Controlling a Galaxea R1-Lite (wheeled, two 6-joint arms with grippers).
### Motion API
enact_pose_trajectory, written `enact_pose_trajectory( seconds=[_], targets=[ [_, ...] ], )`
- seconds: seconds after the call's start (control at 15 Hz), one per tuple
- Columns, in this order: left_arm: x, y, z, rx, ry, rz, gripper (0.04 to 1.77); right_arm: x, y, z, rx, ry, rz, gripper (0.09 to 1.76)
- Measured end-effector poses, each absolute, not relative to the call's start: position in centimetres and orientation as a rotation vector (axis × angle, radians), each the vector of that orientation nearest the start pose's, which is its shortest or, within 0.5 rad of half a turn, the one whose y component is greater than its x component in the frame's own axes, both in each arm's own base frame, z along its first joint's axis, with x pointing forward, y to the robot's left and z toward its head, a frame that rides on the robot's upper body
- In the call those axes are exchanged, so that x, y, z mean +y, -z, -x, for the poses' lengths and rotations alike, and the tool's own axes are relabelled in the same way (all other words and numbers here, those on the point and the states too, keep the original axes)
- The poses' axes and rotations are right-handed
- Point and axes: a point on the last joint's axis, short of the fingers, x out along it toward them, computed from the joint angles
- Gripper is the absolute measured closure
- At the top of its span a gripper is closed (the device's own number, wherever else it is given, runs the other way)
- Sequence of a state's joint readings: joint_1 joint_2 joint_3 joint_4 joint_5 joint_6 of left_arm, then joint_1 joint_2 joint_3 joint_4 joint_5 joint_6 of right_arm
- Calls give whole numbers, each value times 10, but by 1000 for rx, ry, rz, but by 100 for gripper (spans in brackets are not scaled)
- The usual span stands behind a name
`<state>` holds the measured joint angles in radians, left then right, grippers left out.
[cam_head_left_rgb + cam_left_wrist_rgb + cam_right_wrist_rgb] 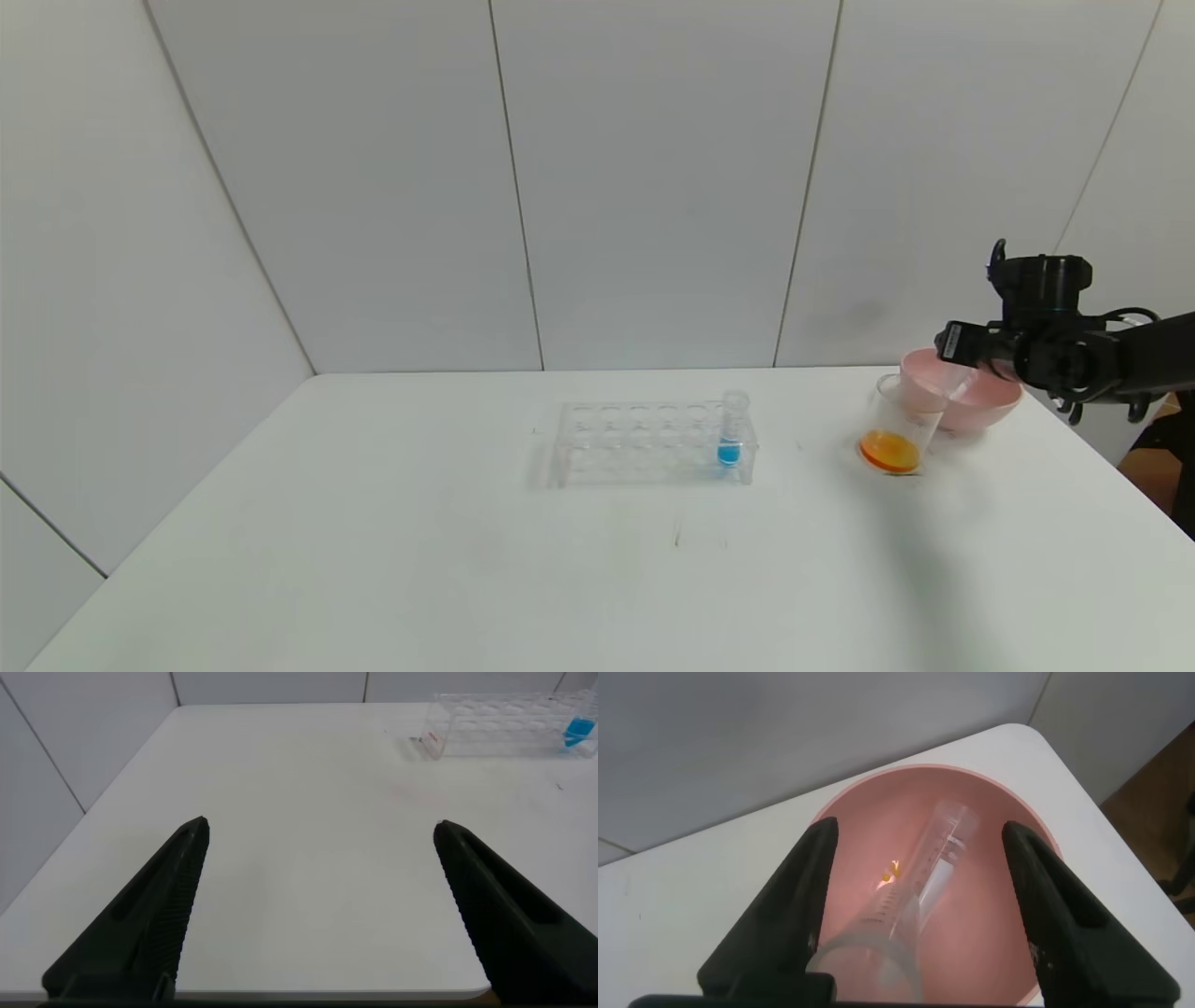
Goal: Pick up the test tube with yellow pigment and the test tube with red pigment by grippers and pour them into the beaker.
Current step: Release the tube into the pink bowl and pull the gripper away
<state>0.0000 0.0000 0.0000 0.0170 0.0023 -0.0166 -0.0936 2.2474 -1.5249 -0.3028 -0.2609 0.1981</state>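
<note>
**Emptied tube dropping into pink bowl, right jaws apart**

Landmark: the clear tapered plastic beaker (898, 431), holding a shallow orange layer of liquid at its bottom.

- Right gripper (966, 359) hovers just behind and right of the beaker, over the pink round plastic bowl (985, 401). Jaws stand apart, not clamping anything, per the wrist view.
- A small clear round-bottomed test tube (920, 882) lies tilted inside the bowl between the spread fingers, only a yellow-orange trace (893, 868) on it. Can't tell whether it was the yellow or the red one.
- Clear plastic tube rack (653, 443) sits well left of the beaker, holding one tube with blue liquid (730, 439). No yellow or red tube left in it.
- Left gripper (318, 905) parked far left of the beaker, over bare white table (373, 560), jaws wide, empty.

Handling, my judgement: the tubes look light, stiff, smooth-walled, so slippery and crack-prone if squeezed. Grip mid-to-upper barrel, above liquid, moderate force. The beaker looks light and tippable; avoid knocking its rim.
</note>
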Motion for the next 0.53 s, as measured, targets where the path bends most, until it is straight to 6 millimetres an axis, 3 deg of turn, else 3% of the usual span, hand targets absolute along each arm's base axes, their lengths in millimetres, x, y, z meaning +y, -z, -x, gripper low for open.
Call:
enact_pose_trajectory(
  seconds=[0.53],
  targets=[
    [0, -74, 23, 17, -3, 17, 9, -52, -143, -459, 322, 392, -163, 30]
  ],
)
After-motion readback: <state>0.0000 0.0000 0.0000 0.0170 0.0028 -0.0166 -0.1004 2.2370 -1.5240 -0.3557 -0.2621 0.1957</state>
